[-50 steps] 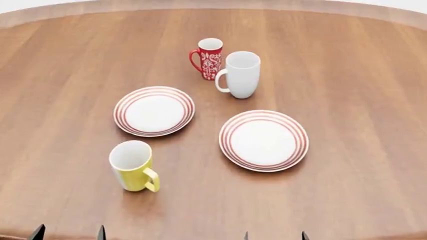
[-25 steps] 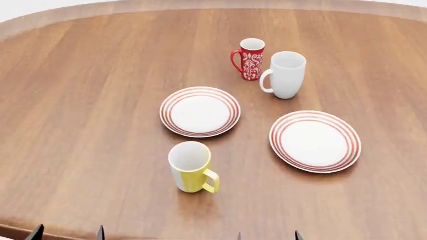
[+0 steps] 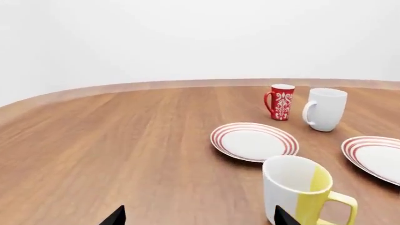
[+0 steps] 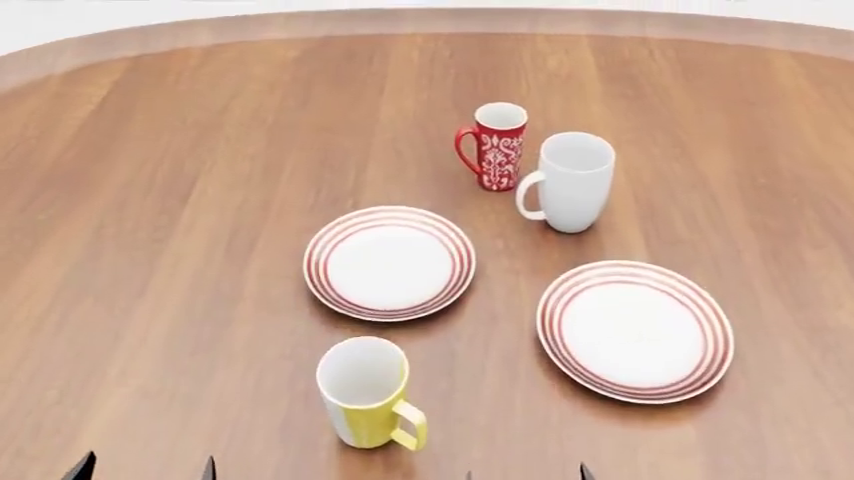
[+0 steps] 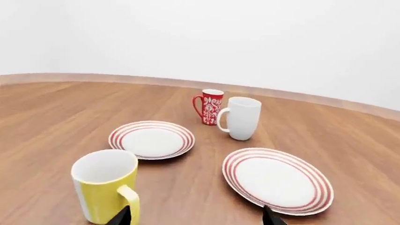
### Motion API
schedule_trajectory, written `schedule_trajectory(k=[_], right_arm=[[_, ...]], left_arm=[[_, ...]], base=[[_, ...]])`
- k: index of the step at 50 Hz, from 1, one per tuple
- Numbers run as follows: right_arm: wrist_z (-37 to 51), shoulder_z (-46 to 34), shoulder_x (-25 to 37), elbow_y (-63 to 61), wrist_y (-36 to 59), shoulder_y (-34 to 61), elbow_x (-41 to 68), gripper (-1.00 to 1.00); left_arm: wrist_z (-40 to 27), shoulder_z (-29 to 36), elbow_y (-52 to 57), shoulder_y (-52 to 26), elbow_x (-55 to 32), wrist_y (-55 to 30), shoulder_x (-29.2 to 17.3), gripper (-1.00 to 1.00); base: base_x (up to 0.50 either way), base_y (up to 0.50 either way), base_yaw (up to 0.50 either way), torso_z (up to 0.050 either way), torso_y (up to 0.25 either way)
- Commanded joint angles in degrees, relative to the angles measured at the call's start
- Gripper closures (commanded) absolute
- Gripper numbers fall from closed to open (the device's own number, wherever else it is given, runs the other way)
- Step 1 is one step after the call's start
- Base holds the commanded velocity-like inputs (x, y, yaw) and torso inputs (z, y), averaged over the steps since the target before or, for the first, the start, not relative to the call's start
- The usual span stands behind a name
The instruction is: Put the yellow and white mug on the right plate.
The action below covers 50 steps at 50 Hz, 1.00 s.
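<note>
We see the yellow and white mug (image 4: 364, 405) standing upright on the wooden table (image 4: 160, 200), close to the near edge and a little left of the middle of that edge. Its loop handle points toward the near right, and its white inside is bare. It touches nothing; both plates lie farther in on the table.

The right plate (image 4: 635, 330) lies flat, off to the right of the mug and slightly farther from the near edge, well apart from it. Nothing rests on it. The left plate (image 4: 390, 263) lies just beyond the mug toward the far edge, near it but with a gap of bare wood between them.

Farther still toward the far edge stand the white mug (image 4: 571, 182) and the red patterned mug (image 4: 497, 146), both upright and just beside each other, the red one on the left and a little farther back. The white mug's handle faces left, toward the red mug.

Our left gripper (image 4: 144, 468) shows only as two dark fingertips at the near edge, toward the left corner, spread apart with nothing between them. Our right gripper (image 4: 525, 472) likewise shows only two dark tips at the near edge, just right of the mug, spread and empty. In the right wrist view the yellow and white mug (image 5: 106, 185) sits just beside one fingertip (image 5: 122, 217), though we cannot tell whether they touch.
</note>
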Motion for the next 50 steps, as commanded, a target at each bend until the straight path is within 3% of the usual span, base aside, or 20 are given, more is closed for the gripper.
schedule_trajectory(k=[1,36,50], right_arm=[[0.2,-0.9,0.8,-0.5,-0.7,-0.3,0.0,-1.0],[2.2,0.6,2.6,-5.4,0.1,-1.2,3.6,-1.0],[1.0,-1.0,6.2,-8.8,3.0,-1.6,2.0,-1.0]], left_arm=[[-0.6,0.8,0.3,0.0,-0.2,-0.1,-0.5,-1.0],[-1.9,2.1,0.2,-0.1,-1.6,0.7,-1.7,-1.0],[-2.6,1.9,0.3,-0.3,-2.7,0.9,-2.1,-1.0]], base=[[0.5,-0.05,0.0,0.0,0.0],[0.5,-0.05,0.0,0.0,0.0],[0.0,0.0,0.0,0.0,0.001]])
